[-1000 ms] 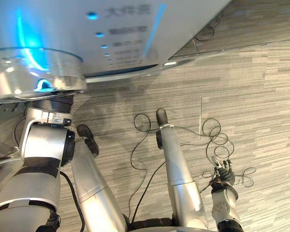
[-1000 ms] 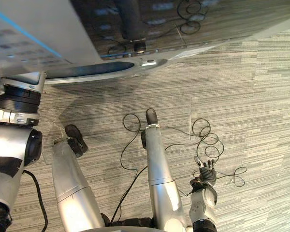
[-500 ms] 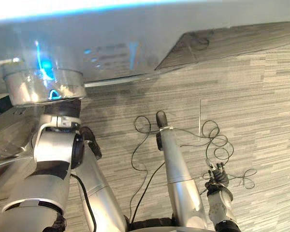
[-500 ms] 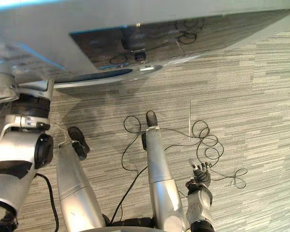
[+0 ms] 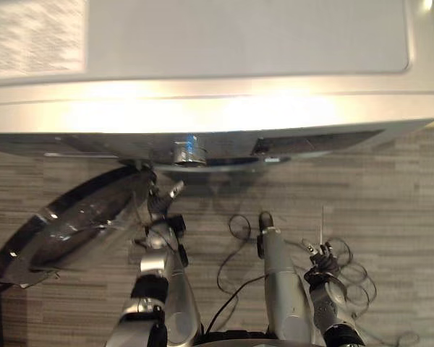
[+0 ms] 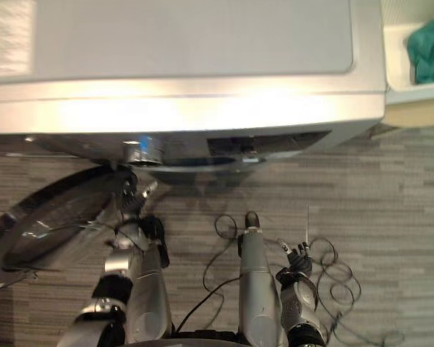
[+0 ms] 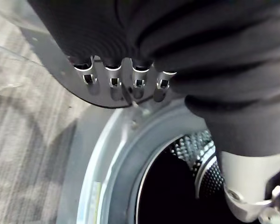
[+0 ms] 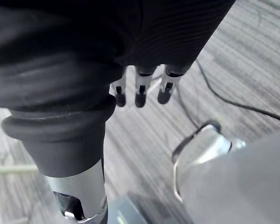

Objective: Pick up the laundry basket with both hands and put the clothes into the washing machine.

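Observation:
The silver washing machine (image 5: 202, 43) stands in front of me with its round glass door (image 5: 72, 224) swung open at the lower left. My left hand (image 5: 159, 206) is at the door's hinge side by the machine's front. In the left wrist view its straight fingers (image 7: 113, 79) rest against the door's edge, and the dark drum opening (image 7: 177, 186) shows beyond them. My right hand (image 5: 320, 259) hangs open over the floor and holds nothing. A white laundry basket (image 6: 398, 65) with teal clothes (image 6: 428, 49) sits to the right of the machine.
Grey striped carpet (image 5: 398, 202) covers the floor in front of the machine. The open door takes up the room at the lower left.
The camera has tipped up, so the machine's top and the basket now show. My left arm has drawn back from the machine, and its hand is now beside the open door. The right hand still hangs at my side.

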Robot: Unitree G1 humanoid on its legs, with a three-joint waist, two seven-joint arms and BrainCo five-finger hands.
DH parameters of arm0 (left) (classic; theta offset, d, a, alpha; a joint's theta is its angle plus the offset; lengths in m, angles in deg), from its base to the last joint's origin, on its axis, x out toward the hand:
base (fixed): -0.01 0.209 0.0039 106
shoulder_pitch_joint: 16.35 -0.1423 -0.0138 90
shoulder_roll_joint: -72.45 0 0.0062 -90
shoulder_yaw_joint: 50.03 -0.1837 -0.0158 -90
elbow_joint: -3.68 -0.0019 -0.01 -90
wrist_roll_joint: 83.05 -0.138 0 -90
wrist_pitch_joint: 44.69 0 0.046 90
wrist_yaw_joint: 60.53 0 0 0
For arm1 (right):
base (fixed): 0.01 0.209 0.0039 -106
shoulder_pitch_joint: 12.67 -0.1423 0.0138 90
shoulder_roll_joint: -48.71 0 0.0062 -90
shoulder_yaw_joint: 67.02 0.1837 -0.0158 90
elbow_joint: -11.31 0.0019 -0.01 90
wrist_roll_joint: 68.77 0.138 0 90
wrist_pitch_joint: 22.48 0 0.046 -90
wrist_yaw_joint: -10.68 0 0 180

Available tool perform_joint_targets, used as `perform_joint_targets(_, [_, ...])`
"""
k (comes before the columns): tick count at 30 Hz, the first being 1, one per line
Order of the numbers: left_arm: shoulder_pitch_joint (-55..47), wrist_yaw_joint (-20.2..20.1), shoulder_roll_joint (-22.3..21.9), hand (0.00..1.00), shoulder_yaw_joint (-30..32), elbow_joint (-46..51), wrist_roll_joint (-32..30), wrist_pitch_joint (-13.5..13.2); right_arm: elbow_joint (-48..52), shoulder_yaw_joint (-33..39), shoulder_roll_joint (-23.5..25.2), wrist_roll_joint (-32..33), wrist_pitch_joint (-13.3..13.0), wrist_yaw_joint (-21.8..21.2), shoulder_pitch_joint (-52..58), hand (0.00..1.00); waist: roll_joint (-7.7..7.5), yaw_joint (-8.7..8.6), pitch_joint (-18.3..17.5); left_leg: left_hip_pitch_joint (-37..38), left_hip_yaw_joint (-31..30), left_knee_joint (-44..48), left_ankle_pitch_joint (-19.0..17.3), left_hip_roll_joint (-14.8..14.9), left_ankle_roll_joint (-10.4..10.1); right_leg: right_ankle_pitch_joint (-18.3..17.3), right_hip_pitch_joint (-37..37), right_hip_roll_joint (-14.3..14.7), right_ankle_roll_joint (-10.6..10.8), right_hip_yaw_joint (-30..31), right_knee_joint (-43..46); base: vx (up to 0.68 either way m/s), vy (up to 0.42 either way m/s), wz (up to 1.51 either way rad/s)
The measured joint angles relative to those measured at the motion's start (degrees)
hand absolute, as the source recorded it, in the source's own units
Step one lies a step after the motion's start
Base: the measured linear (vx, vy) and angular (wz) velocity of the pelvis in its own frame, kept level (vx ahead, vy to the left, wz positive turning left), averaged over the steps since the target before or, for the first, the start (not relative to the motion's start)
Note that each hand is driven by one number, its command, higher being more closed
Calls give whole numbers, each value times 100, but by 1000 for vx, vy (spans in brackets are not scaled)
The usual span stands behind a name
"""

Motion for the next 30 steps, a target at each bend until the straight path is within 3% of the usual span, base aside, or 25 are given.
perform_joint_targets(3, [-571, -334, -191, 0, -19, -716, 47, -45, -350, 83, 26, -74, 109, -7, 30, 0, 75, 18, -438, 638, 67, -464, 77, -165, 90, 25, 685, -209, 64, -90, -459, 120, 77, 19])
perform_joint_targets(5, [-795, -479, -196, 0, 46, -1059, 47, -42, -499, 246, 93, -195, 173, -14, 75, 0, 110, 17, -684, 903, 77, -714, 152, -216, 16, 46, 980, -292, 95, -180, -700, 113, 55, 22])
perform_joint_targets(10, [-1308, -745, -285, 0, 805, -2105, -85, -13, -1391, 801, 182, -267, 405, -139, 316, 0, 230, 10, -1631, 1953, 47, -2005, 626, -431, 27, 183, 2123, -573, 176, -607, -1686, 149, 59, 34])
perform_joint_targets(13, [-1423, -878, -266, 0, 1192, -2441, -307, 107, -1717, 1055, 153, -479, 493, -272, 307, 0, 312, 10, -1917, 2329, -48, -2333, 737, -448, 16, 185, 2601, -609, 179, -838, -1973, 84, 27, 32])
perform_joint_targets(18, [-1530, -990, -240, 0, 1397, -2484, -514, 192, -1984, 1021, 155, -815, 615, -403, 250, 0, 291, 17, -2075, 2366, -281, -2045, 856, -427, 12, 218, 3221, -601, 124, -1232, -2283, 17, -13, 40])
perform_joint_targets(23, [-1492, -1037, -176, 0, 1343, -2375, -508, 180, -2083, 571, 179, -953, 623, -483, 166, 0, 182, 31, -2054, 1736, -314, -817, 1016, -371, 241, 305, 3689, -536, -26, -1730, -2470, -96, -58, 45])
perform_joint_targets(24, [-1461, -1043, -190, 0, 1347, -2382, -514, 190, -2092, 576, 161, -957, 625, -479, 114, 0, 218, 37, -2031, 1588, -244, -350, 767, -358, 190, 341, 3736, -521, -73, -1774, -2497, -164, 30, 3])
perform_joint_targets(25, [-1469, -1045, -191, 0, 1349, -2380, -517, 188, -2094, 575, 154, -956, 625, -479, 50, 0, 233, 74, -2028, 1457, -327, 508, 183, -493, 43, 378, 3738, -526, -113, -1690, -2504, -139, 93, -24])
perform_joint_targets(26, [-1481, -1047, -188, 0, 1348, -2382, -527, 189, -2086, 566, 169, -956, 623, -482, 30, 0, 234, 85, -2028, 1457, -433, 841, -119, -602, 26, 418, 3742, -526, -125, -1604, -2533, -128, 197, -61])
perform_joint_targets(27, [-1507, -1051, -189, 0, 1349, -2385, -538, 189, -2037, 451, 195, -956, 623, -482, 12, 0, 249, 102, -2032, 1513, -692, 1179, -624, -797, 108, 496, 3735, -432, -124, -1437, -2653, -82, 201, -56])
perform_joint_targets(29, [-1510, -1062, -219, 0, 1349, -2453, -649, 201, -1927, 339, 220, -955, 630, -492, 33, 0, 302, 60, -2074, 1716, -987, 774, -1119, -857, 259, 598, 3672, -285, -117, -1248, -2816, -89, 205, -53])
perform_joint_targets(30, [-1426, -1062, -147, 0, 1345, -2458, -763, 216, -1897, 341, 335, -955, 642, -501, 28, 0, 169, 22, -2078, 1771, -856, 458, -1251, -958, 498, 639, 3531, -351, -137, -1018, -2895, -78, 200, -47])
